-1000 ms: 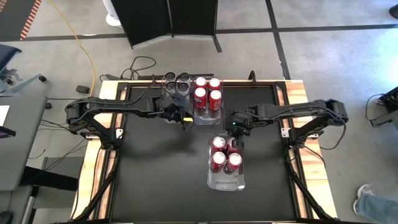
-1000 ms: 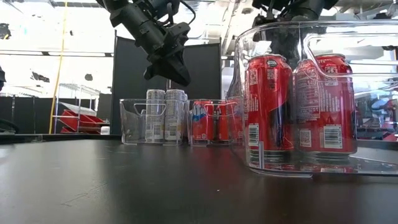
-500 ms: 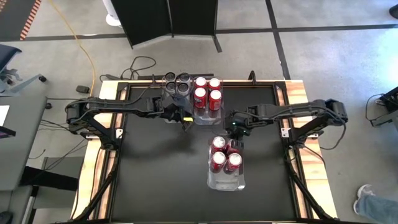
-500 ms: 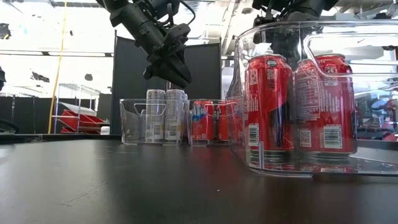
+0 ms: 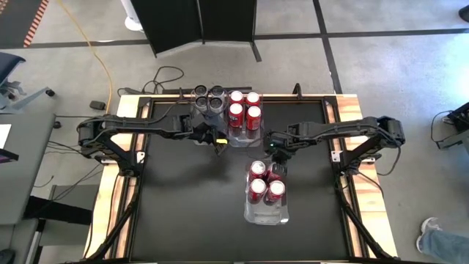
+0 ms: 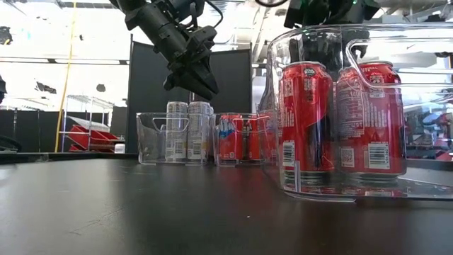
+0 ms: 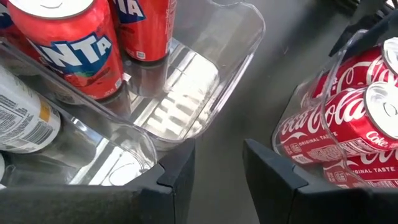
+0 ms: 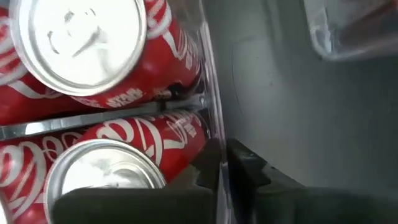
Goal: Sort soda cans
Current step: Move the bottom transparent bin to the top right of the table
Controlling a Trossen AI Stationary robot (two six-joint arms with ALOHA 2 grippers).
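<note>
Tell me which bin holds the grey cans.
The far left bin, under the left arm; its cans are silver-grey. Both other bins hold red cans.

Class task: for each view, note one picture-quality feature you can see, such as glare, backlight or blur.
High view: even light, matte black table. Low view: bright room behind; left gripper shows as a dark silhouette. Left wrist view: glare streaks on the clear bin. Right wrist view: nearest can top is soft and blurred.

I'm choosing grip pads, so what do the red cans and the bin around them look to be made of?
The red cans look like thin metal: glossy printed sides, bare silver tops with pull tabs. The bin seems clear hard plastic: the cans show straight through it and its rim catches sharp highlights. Both look smooth and probably slippery.
</note>
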